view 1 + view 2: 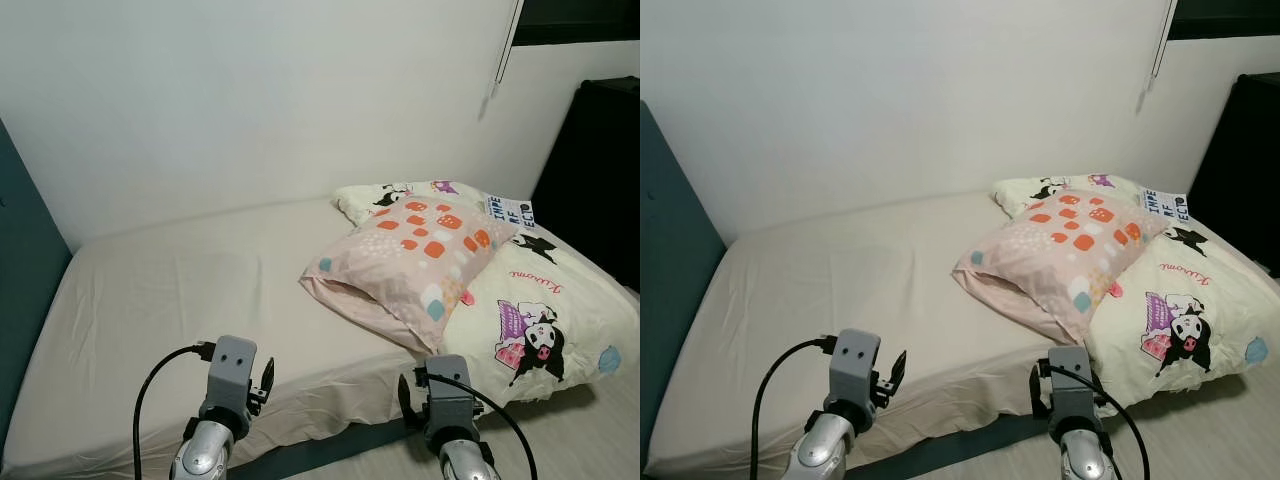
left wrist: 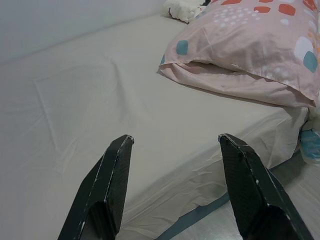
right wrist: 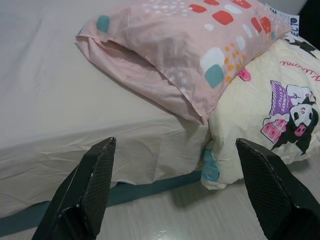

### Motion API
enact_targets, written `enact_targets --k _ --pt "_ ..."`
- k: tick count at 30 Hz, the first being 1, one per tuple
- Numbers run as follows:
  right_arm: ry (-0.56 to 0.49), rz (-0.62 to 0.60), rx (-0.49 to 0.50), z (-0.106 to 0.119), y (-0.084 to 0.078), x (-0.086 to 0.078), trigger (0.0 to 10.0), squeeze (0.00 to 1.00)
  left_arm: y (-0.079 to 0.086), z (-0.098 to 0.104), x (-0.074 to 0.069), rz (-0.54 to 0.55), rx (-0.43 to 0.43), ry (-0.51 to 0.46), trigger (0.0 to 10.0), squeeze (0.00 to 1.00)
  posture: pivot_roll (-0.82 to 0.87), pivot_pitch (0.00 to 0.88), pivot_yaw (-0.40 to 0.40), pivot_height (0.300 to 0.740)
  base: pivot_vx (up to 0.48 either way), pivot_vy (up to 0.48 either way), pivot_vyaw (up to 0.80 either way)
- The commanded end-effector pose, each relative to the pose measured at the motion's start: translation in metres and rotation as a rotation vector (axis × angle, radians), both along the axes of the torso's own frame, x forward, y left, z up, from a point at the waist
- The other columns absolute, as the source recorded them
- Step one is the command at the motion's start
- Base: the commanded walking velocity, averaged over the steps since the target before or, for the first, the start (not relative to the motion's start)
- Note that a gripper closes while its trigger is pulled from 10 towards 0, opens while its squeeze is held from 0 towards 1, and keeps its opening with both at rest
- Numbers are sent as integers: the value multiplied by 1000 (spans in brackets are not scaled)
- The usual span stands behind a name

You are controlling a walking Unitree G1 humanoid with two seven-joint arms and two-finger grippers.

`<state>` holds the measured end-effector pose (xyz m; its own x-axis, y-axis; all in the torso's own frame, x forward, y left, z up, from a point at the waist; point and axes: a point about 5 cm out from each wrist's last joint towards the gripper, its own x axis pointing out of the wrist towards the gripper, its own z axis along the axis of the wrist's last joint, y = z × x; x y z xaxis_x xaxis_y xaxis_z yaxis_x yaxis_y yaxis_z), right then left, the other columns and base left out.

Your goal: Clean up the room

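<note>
White wall [image 1: 250, 90], blind cord [image 1: 505, 50], dark cabinet [image 1: 600, 170] at rt.

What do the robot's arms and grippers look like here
Both arms are shiny silver tubes ending in boxy grey wrist housings. A black cable loops out from the left gripper and another curls beside the right gripper. The fingers are long, black, tapered and finely textured.
</note>
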<state>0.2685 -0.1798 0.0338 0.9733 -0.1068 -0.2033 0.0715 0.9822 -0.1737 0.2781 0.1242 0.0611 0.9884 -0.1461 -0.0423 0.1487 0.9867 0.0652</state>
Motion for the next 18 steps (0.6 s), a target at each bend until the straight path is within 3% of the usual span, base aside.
enact_targets --k 1,18 --pt "34 4 -2 -6 3 -2 10000 0 3 -3 -1 2 14 22 10000 0 -45 36 18 740 0 0 0" --pt "61 -1 -1 -13 3 -6 10000 0 2 -2 -4 2 22 20 10000 0 -9 40 5 740 0 0 0"
